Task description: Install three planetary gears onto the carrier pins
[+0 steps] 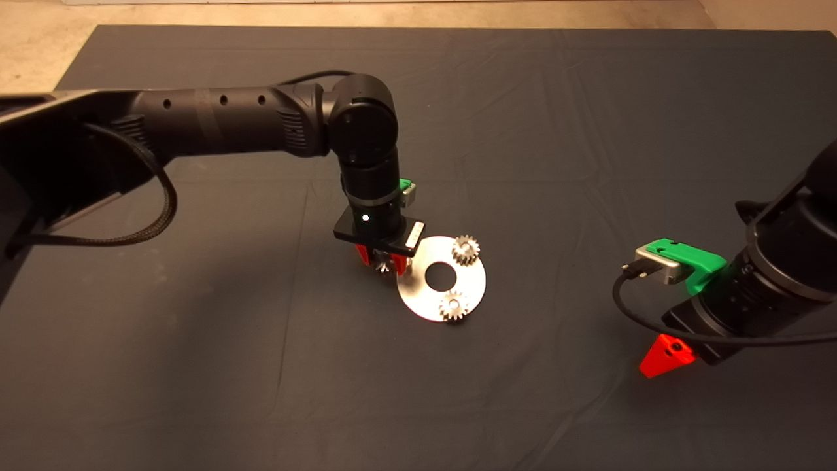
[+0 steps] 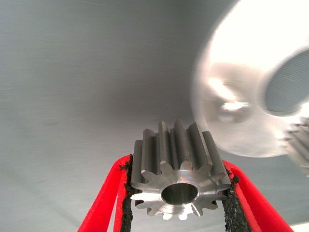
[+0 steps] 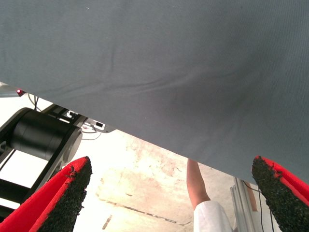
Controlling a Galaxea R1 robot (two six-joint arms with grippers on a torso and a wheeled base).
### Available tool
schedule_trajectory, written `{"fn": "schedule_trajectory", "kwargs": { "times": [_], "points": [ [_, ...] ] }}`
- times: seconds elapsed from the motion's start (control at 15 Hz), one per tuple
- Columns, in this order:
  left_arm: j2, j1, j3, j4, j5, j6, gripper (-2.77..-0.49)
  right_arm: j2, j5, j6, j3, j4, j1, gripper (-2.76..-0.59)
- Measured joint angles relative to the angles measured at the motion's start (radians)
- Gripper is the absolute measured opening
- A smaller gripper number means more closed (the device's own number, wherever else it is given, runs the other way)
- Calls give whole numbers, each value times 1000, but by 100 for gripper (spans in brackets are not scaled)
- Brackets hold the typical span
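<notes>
The white carrier disc (image 1: 415, 294) lies mid-mat with a large centre hole. Two planetary gears sit on its pins: one at the far right (image 1: 465, 250) and one at the near side (image 1: 453, 306). My left gripper (image 1: 382, 261) hovers at the disc's left rim, shut on the third gear (image 2: 179, 176), which its black pads (image 2: 128, 200) clamp from both sides. In the left wrist view the disc (image 2: 241, 87) shows with a bare silvery pin (image 2: 233, 107) just beyond the held gear. My right gripper (image 3: 169, 193) waits open at the mat's right side, holding nothing.
The dark mat (image 1: 196, 360) spreads around the disc. The right wrist view looks past the mat edge to the floor, with the robot base (image 3: 41, 135) and a person's leg (image 3: 198, 186) there.
</notes>
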Motion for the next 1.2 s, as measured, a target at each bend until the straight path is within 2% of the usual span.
{"fn": "schedule_trajectory", "kwargs": {
  "times": [0.07,0.13,0.47,0.73,1.2],
  "points": [
    [-1,-4,-1,0,12,0,-225,0,0,0,0,0,0,-89],
    [0,-6,-1,0,13,0,-225,0,0,0,0,0,0,-89],
    [37,-12,-2,-1,6,-1,-225,0,0,2,0,1,0,-89],
    [72,-13,-31,0,7,-20,-225,0,2,3,0,1,0,-89],
    [69,-13,-41,0,8,-44,-225,0,1,3,0,1,0,-89]
  ]
}}
